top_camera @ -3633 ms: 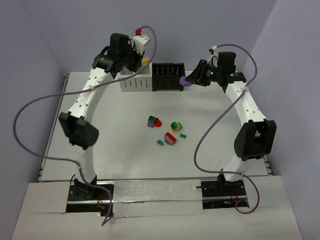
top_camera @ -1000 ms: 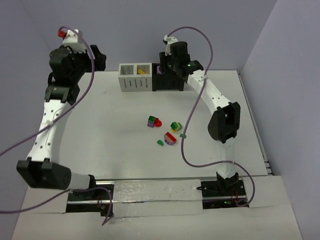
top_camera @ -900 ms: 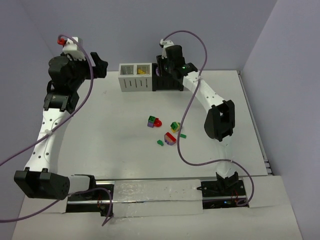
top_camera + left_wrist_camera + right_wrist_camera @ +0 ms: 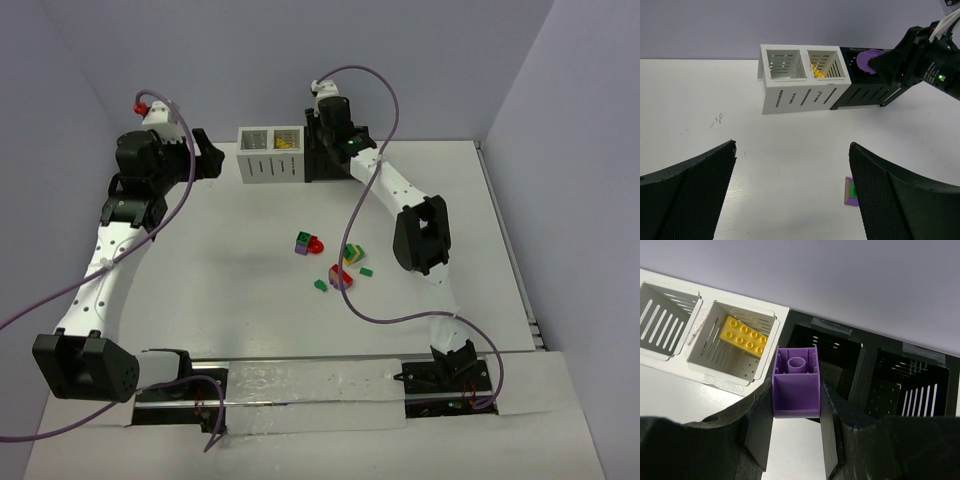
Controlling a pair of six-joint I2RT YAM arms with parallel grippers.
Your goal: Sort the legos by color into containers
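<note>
My right gripper [image 4: 796,390] is shut on a purple lego [image 4: 795,382], held hollow side toward the camera. It hangs over the left compartment of the black container [image 4: 860,370], close to where that joins the white container [image 4: 700,365]. A yellow lego [image 4: 745,335] lies in the white container's right compartment. In the left wrist view the purple lego [image 4: 869,59] shows above the black bin. My left gripper [image 4: 792,165] is open and holds nothing, left of the bins, over bare table. Loose legos [image 4: 308,243] in mixed colours lie mid-table.
More small stacks [image 4: 351,253] [image 4: 340,277] and single green bricks [image 4: 320,285] [image 4: 366,271] sit near the table's middle. A purple-and-green stack [image 4: 852,191] lies by my left gripper's right finger. The bins stand against the back wall. The right arm's purple cable [image 4: 362,215] hangs over the bricks.
My right gripper has carried the purple lego leftward along the black container to its left compartment. The left arm's wrist has swung left, away from the bins.
</note>
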